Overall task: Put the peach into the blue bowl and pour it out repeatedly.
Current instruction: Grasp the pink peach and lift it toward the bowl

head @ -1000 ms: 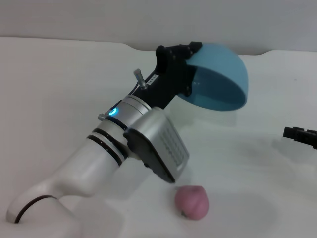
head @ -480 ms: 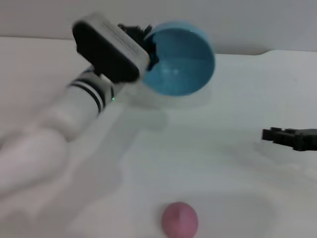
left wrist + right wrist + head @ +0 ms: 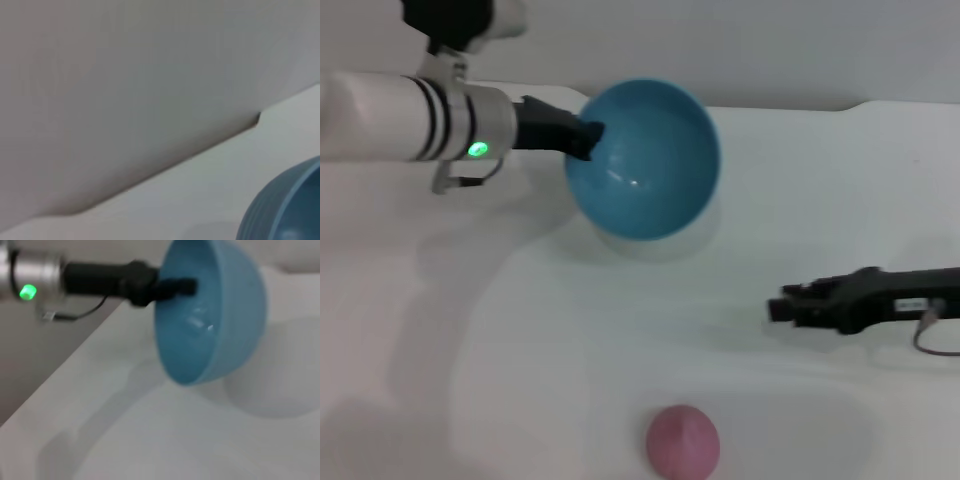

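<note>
While the left hand (image 3: pixel 588 138) clamps the rim of the round, deep, glossy light-blue bowl (image 3: pixel 642 160), the arm has swung down and back to the far left of the scene, and the bowl, which was tipped mouth-down a moment ago, now hangs tilted with its empty inside facing the near edge, lifted off the surface with its shadow beneath. That tells me the pour is done and the bowl is on its way back upright! Moving across to the middle, the small round pinkish-red toy peach (image 3: pixel 683 443) lies loose on the plain white surface (image 3: pixel 520 350), at the near edge and well apart from the bowl, so it has to go back in for the next round. Over on the right, the right hand (image 3: pixel 778 308) has slid in from the edge, low over the surface, and I cannot tell whether it is open. Behind it all, a plain grey wall (image 3: pixel 770 50).
</note>
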Controlling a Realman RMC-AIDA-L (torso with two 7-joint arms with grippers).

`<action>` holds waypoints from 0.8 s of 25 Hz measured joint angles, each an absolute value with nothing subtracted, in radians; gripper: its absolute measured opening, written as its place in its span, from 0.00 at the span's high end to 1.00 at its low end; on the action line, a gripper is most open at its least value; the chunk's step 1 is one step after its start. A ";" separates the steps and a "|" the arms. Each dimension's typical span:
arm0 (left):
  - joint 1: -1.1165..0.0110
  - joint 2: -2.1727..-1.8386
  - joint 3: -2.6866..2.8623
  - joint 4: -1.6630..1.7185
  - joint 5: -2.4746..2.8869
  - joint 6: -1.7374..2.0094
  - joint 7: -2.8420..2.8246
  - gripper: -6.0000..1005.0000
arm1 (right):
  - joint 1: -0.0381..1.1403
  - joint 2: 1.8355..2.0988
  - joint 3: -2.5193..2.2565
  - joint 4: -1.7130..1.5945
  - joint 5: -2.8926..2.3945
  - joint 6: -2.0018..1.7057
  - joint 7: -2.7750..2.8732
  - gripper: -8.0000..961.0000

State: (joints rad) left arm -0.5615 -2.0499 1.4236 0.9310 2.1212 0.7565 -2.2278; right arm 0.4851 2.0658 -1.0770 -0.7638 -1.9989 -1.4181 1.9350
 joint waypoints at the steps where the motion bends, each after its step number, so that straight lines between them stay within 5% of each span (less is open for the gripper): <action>1: -0.567 -2.050 1.368 0.941 2.188 0.825 -2.242 1.00 | 0.501 2.066 -1.098 -0.762 -1.999 -1.430 1.936 0.59; 6: -0.579 -2.049 1.298 0.970 2.318 0.949 -2.335 1.00 | 0.575 2.068 -1.204 -0.762 -2.000 -1.476 1.961 0.59; 11: -0.594 -2.048 1.242 0.988 2.427 1.074 -2.424 1.00 | 0.631 2.070 -1.320 -0.765 -2.000 -1.476 2.007 0.46; 20: -0.591 -2.045 1.191 1.002 2.471 1.159 -2.501 1.00 | 0.665 2.074 -1.423 -0.757 -2.000 -1.455 2.060 0.46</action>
State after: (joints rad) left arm -0.5908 -2.0447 1.1910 1.0019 2.4710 1.1594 -2.5014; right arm 0.6647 2.0740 -1.4234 -0.7574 -2.0003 -1.4553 2.0603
